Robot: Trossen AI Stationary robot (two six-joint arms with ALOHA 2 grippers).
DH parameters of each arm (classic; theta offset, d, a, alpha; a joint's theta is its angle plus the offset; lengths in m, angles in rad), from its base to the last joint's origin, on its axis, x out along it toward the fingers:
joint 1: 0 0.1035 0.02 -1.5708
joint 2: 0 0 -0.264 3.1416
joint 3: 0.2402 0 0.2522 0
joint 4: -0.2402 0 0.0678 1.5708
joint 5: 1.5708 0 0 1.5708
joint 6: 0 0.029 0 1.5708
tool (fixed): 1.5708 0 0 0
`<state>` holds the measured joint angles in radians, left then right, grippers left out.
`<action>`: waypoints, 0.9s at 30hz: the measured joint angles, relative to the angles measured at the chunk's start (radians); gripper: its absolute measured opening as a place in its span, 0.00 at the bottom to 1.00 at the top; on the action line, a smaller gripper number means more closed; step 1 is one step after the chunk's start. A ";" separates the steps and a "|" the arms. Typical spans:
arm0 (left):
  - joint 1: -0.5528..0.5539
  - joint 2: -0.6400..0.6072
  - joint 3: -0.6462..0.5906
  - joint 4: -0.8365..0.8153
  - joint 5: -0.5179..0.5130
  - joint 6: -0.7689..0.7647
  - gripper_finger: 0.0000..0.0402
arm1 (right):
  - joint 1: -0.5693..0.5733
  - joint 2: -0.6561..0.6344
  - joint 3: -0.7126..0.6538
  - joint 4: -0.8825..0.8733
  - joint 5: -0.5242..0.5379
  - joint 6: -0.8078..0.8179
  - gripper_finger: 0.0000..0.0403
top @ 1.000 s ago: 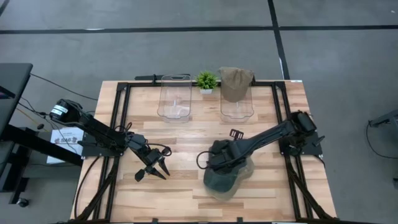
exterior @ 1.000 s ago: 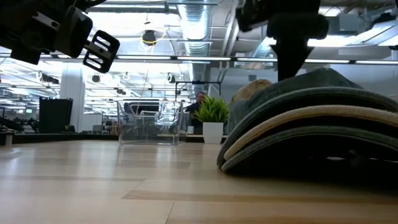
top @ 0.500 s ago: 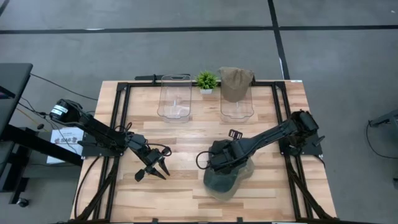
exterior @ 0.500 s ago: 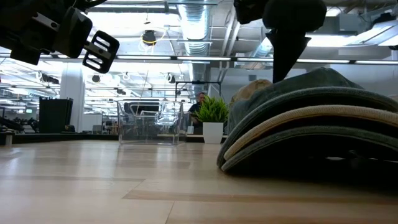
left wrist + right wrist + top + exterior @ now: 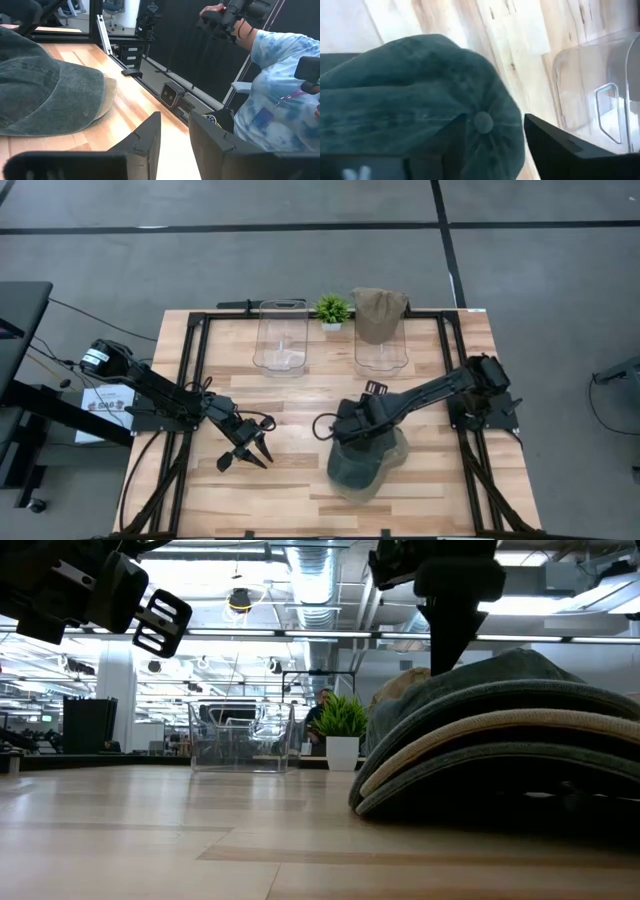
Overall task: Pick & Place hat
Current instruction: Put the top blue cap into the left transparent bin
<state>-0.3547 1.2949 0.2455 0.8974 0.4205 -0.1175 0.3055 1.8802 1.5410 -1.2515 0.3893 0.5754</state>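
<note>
A stack of caps (image 5: 365,460) lies on the table at the near middle, with a dark green cap (image 5: 500,680) on top, a tan one (image 5: 470,735) under it and a dark one below. My right gripper (image 5: 343,430) hangs open over the top cap's crown (image 5: 420,100), pointing down. Its fingers stand on either side of the crown button (image 5: 482,121). My left gripper (image 5: 248,452) waits open and empty to the left of the stack. A tan hat (image 5: 380,308) sits on the rim of the right clear bin (image 5: 380,350). My right gripper comes at the top cap's crown (image 5: 490,107) from above, one finger (image 5: 452,132) on each side of the button. I cannot tell whether the fingertips touch the cloth. The cap lies on the stack.
An empty clear bin (image 5: 281,338) and a small potted plant (image 5: 332,308) stand at the far edge. A black frame (image 5: 195,340) runs along the table's sides. A person in a blue shirt (image 5: 280,100) is beyond the table's near edge.
My right gripper has shifted a little toward the table's left over the cap stack, its fingers staying pointed down. The caps have kept still.
</note>
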 joint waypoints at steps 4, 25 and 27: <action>0.000 0.000 0.000 0.000 0.000 0.000 0.24 | -0.021 0.005 -0.029 0.018 -0.025 -0.011 0.54; 0.000 0.000 0.000 0.000 0.000 0.000 0.24 | -0.014 0.003 -0.086 0.053 -0.052 0.026 0.07; 0.000 0.000 0.000 0.000 0.000 0.000 0.24 | -0.009 0.003 -0.070 0.053 -0.051 0.024 0.06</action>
<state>-0.3549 1.2949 0.2455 0.8970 0.4202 -0.1177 0.2965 1.8828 1.4713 -1.1988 0.3379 0.5997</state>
